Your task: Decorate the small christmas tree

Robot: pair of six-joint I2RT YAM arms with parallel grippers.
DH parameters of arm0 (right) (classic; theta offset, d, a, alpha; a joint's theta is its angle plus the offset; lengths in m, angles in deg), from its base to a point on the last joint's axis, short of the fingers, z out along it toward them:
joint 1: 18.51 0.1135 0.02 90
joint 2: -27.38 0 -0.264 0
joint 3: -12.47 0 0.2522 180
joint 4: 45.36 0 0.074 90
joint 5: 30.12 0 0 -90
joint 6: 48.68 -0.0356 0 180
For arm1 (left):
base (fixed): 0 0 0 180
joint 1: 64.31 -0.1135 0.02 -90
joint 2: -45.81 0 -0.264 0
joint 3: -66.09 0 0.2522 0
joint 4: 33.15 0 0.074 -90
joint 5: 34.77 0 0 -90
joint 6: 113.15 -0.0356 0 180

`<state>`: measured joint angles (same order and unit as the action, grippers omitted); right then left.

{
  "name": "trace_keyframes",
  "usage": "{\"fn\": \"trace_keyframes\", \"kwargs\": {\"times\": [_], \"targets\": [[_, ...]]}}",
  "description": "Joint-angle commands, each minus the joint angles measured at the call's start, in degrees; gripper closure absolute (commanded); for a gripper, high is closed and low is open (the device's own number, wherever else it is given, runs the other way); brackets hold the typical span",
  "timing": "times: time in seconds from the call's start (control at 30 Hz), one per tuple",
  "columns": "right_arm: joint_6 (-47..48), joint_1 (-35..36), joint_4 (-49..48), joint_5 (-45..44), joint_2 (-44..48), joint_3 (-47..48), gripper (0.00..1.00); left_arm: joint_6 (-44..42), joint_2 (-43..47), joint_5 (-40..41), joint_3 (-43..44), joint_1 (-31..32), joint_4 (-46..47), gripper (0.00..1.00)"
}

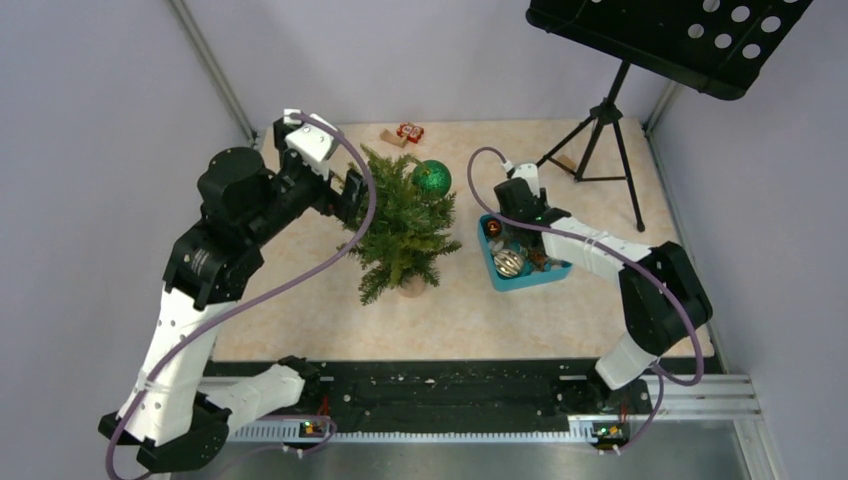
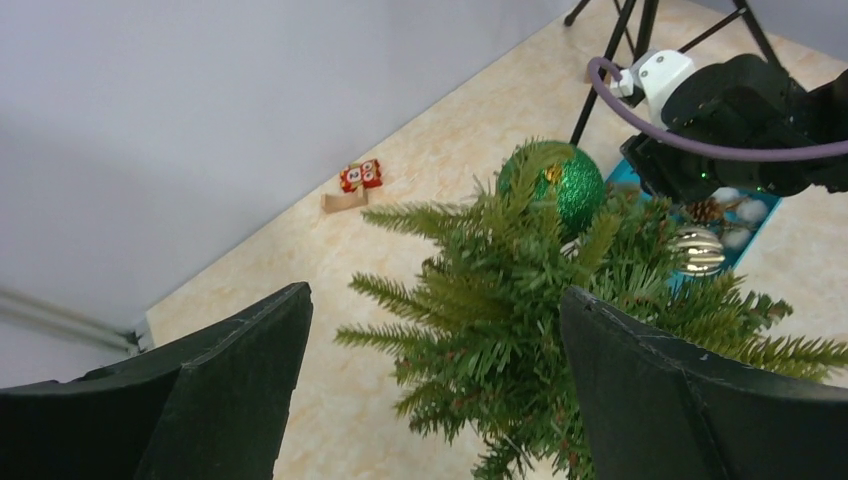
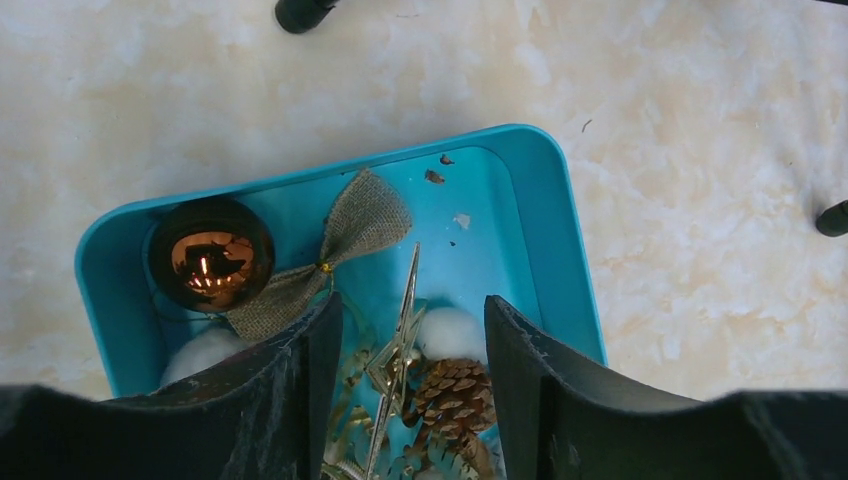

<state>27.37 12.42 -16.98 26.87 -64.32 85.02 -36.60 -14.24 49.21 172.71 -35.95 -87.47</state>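
Observation:
The small christmas tree (image 1: 405,235) stands mid-table with a green glitter ball (image 1: 431,178) hanging near its top; both show in the left wrist view (image 2: 500,300), the ball (image 2: 570,185) on the far side. My left gripper (image 1: 352,195) is open and empty at the tree's upper left (image 2: 435,300). My right gripper (image 1: 512,225) is open over the teal tray (image 3: 560,200), its fingers either side of a gold star (image 3: 400,350) and a pine cone (image 3: 455,395), gripping nothing (image 3: 412,305). The tray also holds a copper ball (image 3: 210,255), a burlap bow (image 3: 350,230) and a cotton ball (image 3: 450,332).
A black tripod music stand (image 1: 600,130) stands at the back right, just behind the tray (image 1: 555,275). A small red gift ornament (image 1: 410,132) lies by the back wall. A striped gold ball (image 1: 510,262) sits in the tray. Grey walls close in on three sides.

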Motion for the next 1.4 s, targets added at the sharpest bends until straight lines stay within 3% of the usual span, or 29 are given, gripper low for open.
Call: {"fn": "trace_keyframes", "kwargs": {"times": [0.0,0.17,0.47,0.77,1.0,1.2,1.37], "targets": [[-1.8,-0.8,1.2,-0.2,-1.2,-0.1,0.47,-0.1,3.5,5.2,-4.1,-0.1,1.6,0.02],[-2.2,-0.9,-0.4,-0.9,-1.4,-2.5,0.51,-0.1,7.1,10.5,-7.1,-0.6,3.2,0.02],[-2.2,-1.0,-1.1,-1.4,-0.9,-2.0,1.00,-0.1,10.4,10.2,-10.9,-2.4,4.1,0.02],[0.1,-0.9,0.9,4.3,12.9,0.8,1.00,0.0,11.8,9.8,-12.2,-3.6,4.3,0.02],[5.6,-0.9,-6.9,24.7,29.1,-1.2,1.00,0.9,13.1,7.2,-12.8,-5.4,3.7,0.01],[8.3,-0.9,-9.6,48.7,40.3,2.5,1.00,1.6,15.0,2.6,-14.1,-7.3,3.4,0.01],[9.4,-1.0,-3.5,53.7,40.9,13.8,1.00,2.0,15.6,-1.5,-14.5,-8.6,2.7,0.01]]}}
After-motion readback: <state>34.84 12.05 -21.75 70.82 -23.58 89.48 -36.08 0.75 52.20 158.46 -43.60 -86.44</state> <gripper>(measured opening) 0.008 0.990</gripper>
